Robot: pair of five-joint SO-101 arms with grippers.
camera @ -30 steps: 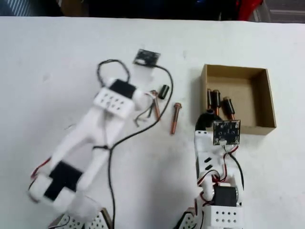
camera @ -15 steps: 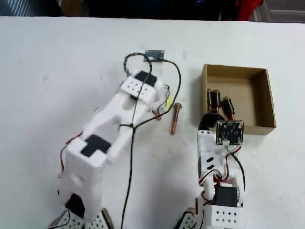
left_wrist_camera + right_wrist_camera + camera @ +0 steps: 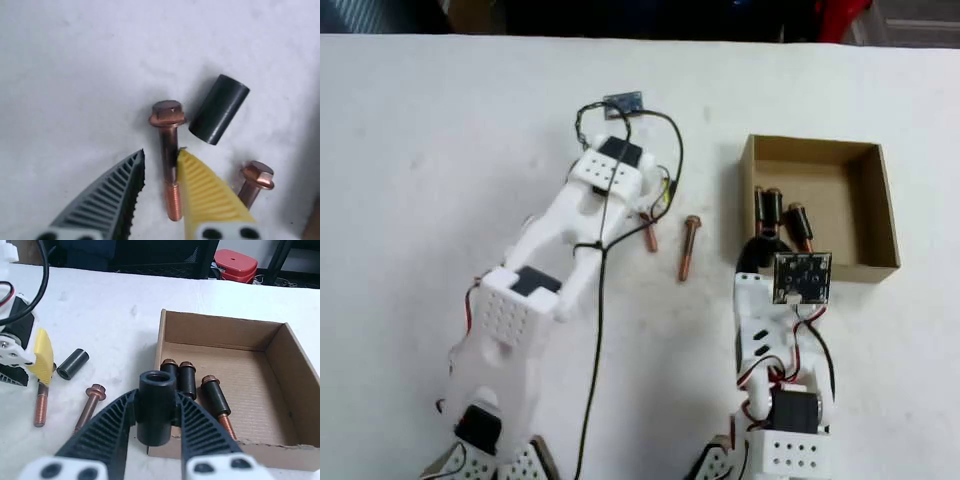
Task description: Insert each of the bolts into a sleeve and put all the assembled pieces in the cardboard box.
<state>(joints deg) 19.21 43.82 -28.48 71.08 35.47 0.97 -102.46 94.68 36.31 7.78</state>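
Upright sleeve (image 3: 157, 407) was found nearest the arm bases, pinched at its sides by the right gripper (image 3: 156, 396), bore facing up. We judged this hold deliberate: an open bore presented this way can take a bolt from above, and it stood just before the front wall of the cardboard box (image 3: 220, 330), handy for the drop-off.

Farther out, the spare bolt (image 3: 688, 247) lay flat on the counter (image 3: 440, 150), apart from both grippers.

Beyond that, the left gripper (image 3: 160, 154) stood spread astride the straddled bolt (image 3: 169, 150). Its yellow finger touched the shank, while the grey finger stood off. We read this as a grasp lined up but not yet closed, taken low on the shank so that the head stays free. The loose sleeve (image 3: 219, 116) lay on its side just beside that bolt's head.

Farthest, three assembled pieces (image 3: 187, 380) lay side by side on the box floor. Two bolts and two sleeves remained outside, so we rated the task past halfway.
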